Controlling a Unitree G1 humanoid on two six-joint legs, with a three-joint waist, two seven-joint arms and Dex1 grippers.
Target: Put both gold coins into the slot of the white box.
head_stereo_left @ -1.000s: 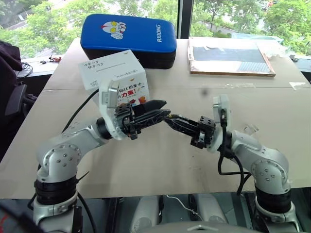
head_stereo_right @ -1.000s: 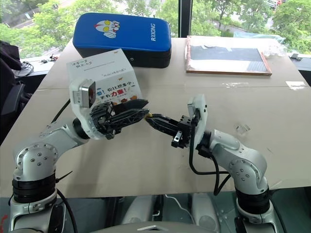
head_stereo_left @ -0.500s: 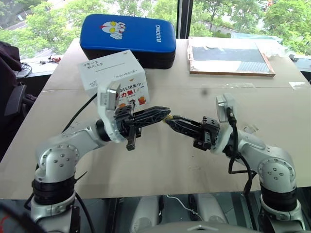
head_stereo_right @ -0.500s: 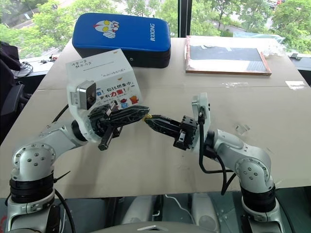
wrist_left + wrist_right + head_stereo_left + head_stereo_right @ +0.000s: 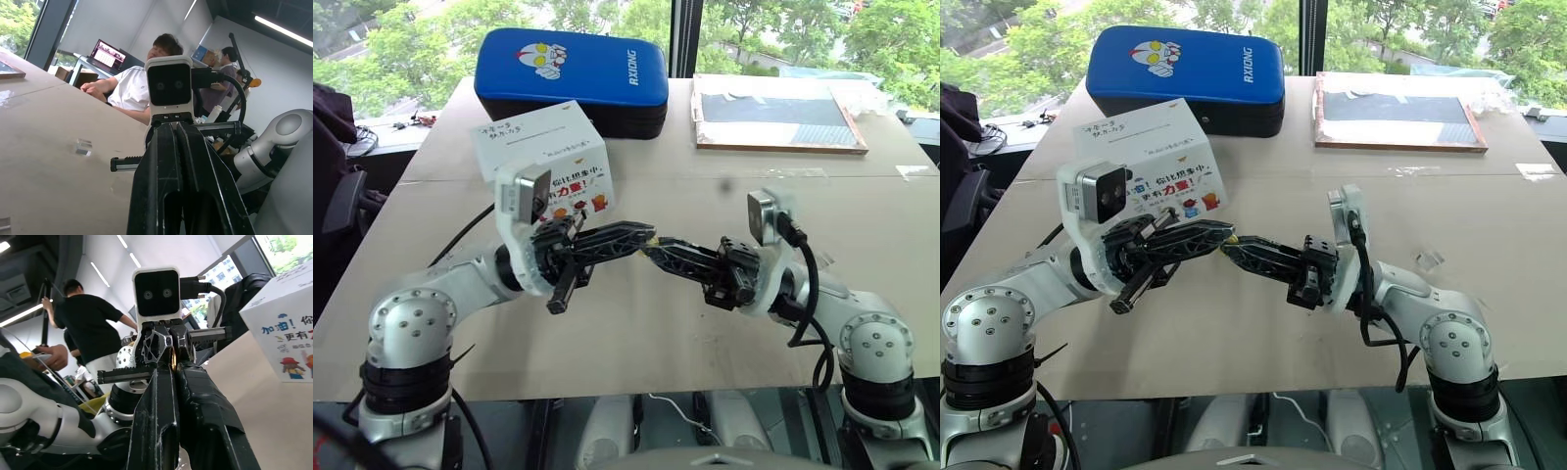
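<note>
Gold glints at the one spot where the two sets of black fingertips meet: a gold coin sits right at the junction, in front of the white box and a little to its right, held up off the tan table. The left gripper has its fingers pressed together, reaching out from the box's side; the right gripper comes in from the opposite side, its fingers likewise clamped. In the right wrist view a thin yellow edge shows between the right gripper's fingers, so that one looks to be pinching the coin. Whether the left one also has hold of it, I cannot tell from here (the tips overlap too closely).

My guess is a hand-over, since the left arm sits nearer the box and would have the easier reach to the slot, the thin dark line on the box's handwritten top face. The second coin I cannot pick out.

Behind the box lies the blue padded case. A small clear plastic piece rests well to the box's right, beyond the right arm, playing no part.
</note>
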